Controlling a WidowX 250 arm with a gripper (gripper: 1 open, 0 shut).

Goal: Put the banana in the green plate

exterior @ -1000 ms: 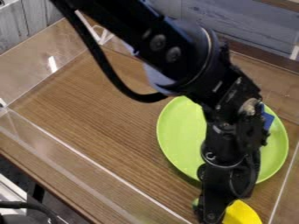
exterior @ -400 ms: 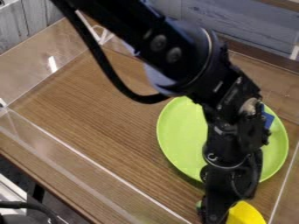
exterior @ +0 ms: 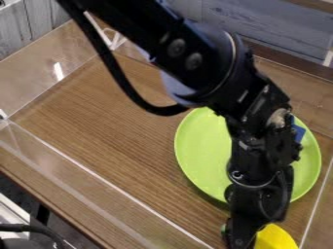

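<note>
The lime-green plate (exterior: 205, 146) lies on the wooden table at the right, partly covered by my black arm. The yellow banana (exterior: 274, 237) shows at the bottom edge, just below the plate's near rim. My gripper (exterior: 247, 233) points down right beside the banana's left end, touching or holding it. Its fingers are hidden by the wrist and the frame's edge; the jaws read as shut, and whether the banana is between them does not show.
A blue block (exterior: 298, 132) sits on the plate's right side behind the arm. Clear plastic walls (exterior: 53, 68) fence the wooden table at the left and back. Bare wood (exterior: 104, 126) lies left of the plate.
The gripper and the banana have sunk slightly toward the bottom edge. Plate and blue block have not moved.
</note>
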